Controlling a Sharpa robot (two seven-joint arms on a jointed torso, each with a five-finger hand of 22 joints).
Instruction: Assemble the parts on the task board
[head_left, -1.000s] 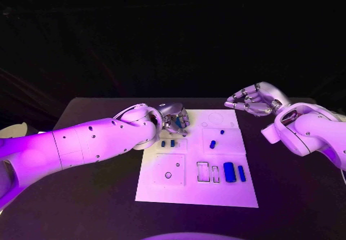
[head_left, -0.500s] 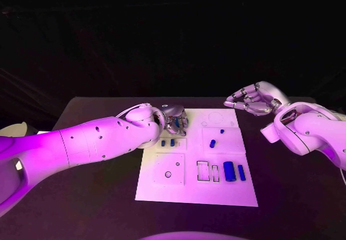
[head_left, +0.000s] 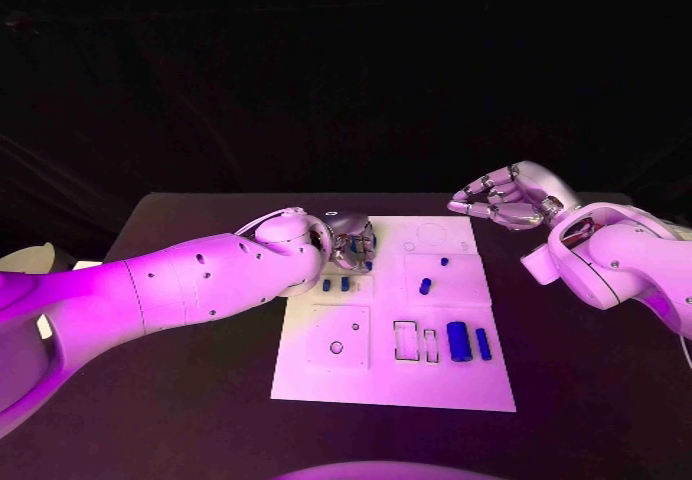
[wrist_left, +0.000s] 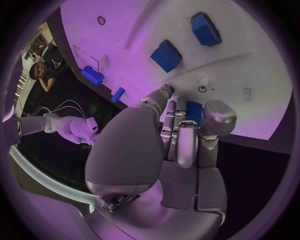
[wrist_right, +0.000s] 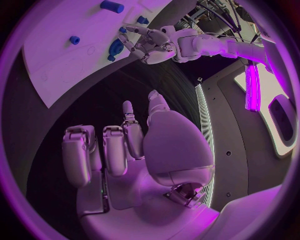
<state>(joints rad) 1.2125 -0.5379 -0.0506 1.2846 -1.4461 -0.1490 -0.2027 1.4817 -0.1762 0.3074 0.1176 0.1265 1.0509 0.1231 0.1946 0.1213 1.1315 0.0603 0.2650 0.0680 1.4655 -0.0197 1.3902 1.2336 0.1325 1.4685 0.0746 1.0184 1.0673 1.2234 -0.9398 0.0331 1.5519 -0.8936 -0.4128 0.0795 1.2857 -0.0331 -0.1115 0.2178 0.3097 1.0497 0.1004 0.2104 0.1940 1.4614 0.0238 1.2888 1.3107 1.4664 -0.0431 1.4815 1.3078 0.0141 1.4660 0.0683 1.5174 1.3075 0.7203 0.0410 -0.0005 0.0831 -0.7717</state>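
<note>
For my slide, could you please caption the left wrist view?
Left robot hand pinches a small blue part over the flat white task board.

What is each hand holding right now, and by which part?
The left hand pinches a small blue part between its fingertips, over the task board; where on the part is hidden. The right hand holds nothing.

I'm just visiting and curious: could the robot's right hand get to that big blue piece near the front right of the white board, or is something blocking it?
Probably yes. The right hand hangs off the task board's far right corner holding nothing, and nothing stands between it and the large blue part. The left hand works at the far left.
</note>
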